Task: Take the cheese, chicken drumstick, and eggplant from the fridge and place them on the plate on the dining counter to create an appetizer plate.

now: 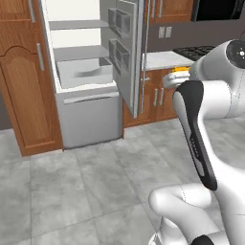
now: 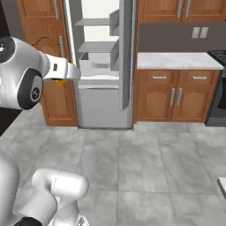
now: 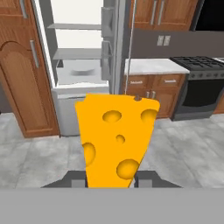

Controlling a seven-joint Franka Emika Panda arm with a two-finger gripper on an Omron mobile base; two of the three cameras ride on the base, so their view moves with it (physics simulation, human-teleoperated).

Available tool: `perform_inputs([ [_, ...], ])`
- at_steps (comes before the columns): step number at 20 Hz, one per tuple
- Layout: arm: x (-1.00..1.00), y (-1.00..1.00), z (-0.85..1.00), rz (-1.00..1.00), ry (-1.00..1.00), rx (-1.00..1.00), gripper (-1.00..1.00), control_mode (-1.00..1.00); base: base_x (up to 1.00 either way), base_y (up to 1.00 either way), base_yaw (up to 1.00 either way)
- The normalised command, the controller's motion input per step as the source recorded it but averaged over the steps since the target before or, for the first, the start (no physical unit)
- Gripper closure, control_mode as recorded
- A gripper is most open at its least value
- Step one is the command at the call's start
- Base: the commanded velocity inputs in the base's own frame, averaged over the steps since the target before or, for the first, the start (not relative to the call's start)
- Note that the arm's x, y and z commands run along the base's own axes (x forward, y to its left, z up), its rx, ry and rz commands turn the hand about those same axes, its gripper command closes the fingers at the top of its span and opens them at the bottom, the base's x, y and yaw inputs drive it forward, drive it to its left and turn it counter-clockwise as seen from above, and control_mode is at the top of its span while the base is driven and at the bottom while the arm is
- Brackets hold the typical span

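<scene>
My gripper [image 3: 111, 179] pinches cheese [image 3: 116, 135]; yellow wedge w/ holes sits btwn my fingers, up in air; fridge [image 3: 81, 65] ahead, door open; stove [image 3: 201, 83] off to right.

Lighting is even and diffuse across all three views, with no visible source and only faint shadows. The open fridge [image 1: 86, 72] interior reads brightest, near white on its back wall. The floor [image 2: 145, 167] shows soft pale sheen without hard glare. Rendering is slightly soft; the cheese [image 3: 116, 140] appears flatly lit and saturated.
</scene>
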Motion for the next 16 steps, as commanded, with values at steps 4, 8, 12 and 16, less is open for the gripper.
perform_inputs([
  [4,0.00,0.00,0.00,0.00,0.00,0.00,1.00,1.00,-1.00,-0.74,-0.13],
  [8,0.00,0.00,0.00,0.00,0.00,0.00,1.00,1.00,-1.00,-0.89,-0.15],
  [12,0.00,0.00,0.00,0.00,0.00,0.00,1.00,1.00,-1.00,-1.00,-0.17],
  [16,0.00,0.00,0.00,0.00,0.00,0.00,1.00,1.00,-1.00,-1.00,-0.15],
])
